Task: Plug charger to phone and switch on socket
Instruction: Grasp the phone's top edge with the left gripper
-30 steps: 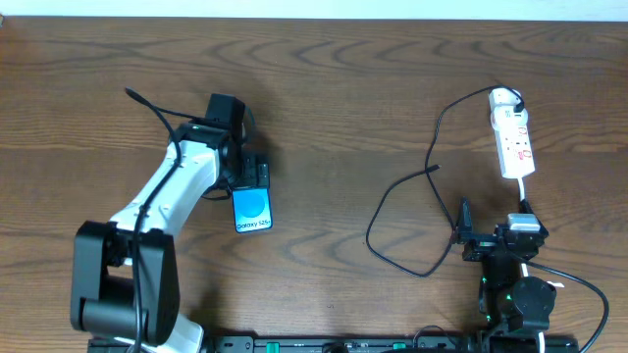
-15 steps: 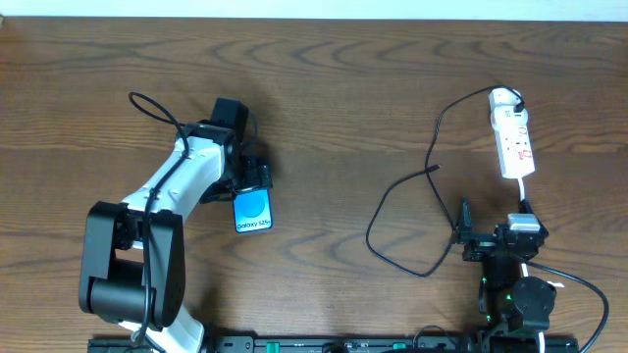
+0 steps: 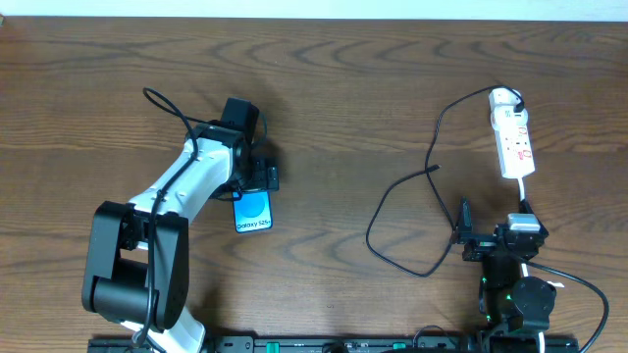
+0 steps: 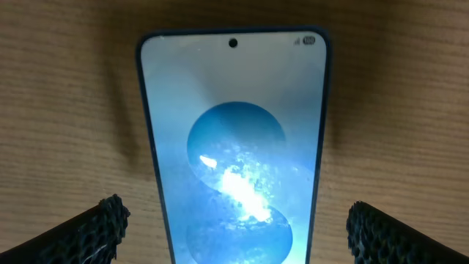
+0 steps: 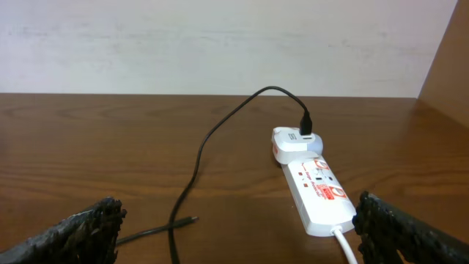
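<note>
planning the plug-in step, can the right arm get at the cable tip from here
Probably yes. The right gripper is open and the cable tip lies on bare table just ahead, nothing over it. The cable crosses itself beside the tip, so a grab may catch both strands.

Overhead shot is evenly lit and pretty sharp. The dark brown wooden bench [image 3: 343, 98] shows its grain with no hot spots, and shadows are faint. Left wrist view is softer: a white glare blob sits mid-screen on the light-blue rectangular smartphone [image 4: 234, 147] (it washes out the teal), and there's a dim shadow just left of it. Right wrist view has a bright pale wall [image 5: 146, 44] and a sheen on the wood.
</note>
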Robot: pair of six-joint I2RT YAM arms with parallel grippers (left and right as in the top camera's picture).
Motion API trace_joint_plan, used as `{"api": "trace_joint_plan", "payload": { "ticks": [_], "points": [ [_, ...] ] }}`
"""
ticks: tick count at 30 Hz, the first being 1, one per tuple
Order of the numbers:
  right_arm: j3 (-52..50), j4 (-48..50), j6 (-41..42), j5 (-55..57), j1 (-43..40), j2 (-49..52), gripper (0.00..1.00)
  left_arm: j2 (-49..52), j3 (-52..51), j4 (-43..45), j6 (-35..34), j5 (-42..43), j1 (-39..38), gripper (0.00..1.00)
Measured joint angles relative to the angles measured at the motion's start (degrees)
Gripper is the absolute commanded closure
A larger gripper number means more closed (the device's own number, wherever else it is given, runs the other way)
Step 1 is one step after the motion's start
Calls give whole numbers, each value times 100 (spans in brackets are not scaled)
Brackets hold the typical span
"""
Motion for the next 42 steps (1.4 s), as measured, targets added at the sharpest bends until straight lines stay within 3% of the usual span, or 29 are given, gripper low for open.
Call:
{"api": "trace_joint_plan", "payload": {
  "ticks": [42],
  "points": [
    [0,0,0,0,0,0,1,234,-435,782,-188,-271,-210,2]
  ]
}}
